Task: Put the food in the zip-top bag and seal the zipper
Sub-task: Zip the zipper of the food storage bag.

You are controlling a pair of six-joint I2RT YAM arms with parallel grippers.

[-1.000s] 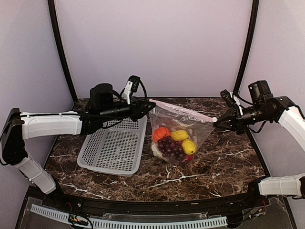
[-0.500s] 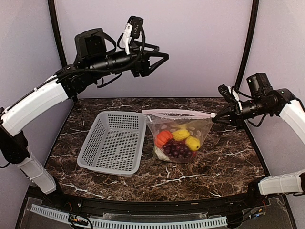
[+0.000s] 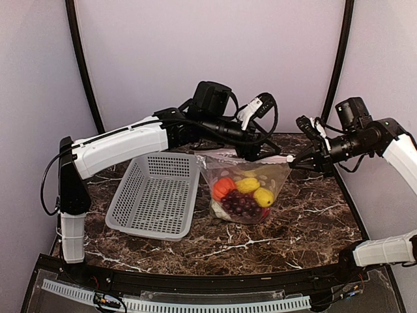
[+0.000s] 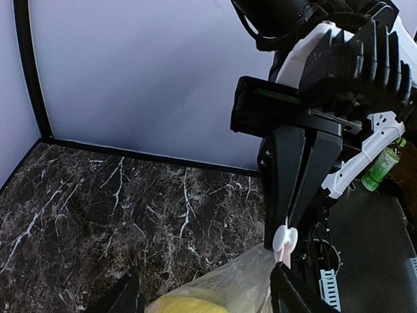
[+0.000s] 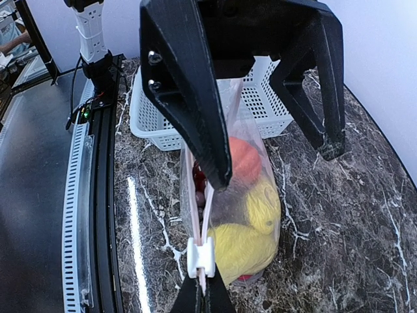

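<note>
The clear dotted plastic bag stands on the dark marble counter with the little toy food inside, the right pincer pinching the bag's pink zipper strip, the left pincer wide open just above the bag.

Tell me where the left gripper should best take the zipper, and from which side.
Probably the white slider, beside the right gripper, taken from the left. The zipper stands edge-up along the mouth of the zip-top bag, so the open jaws of the left gripper can straddle it, one each side.
</note>
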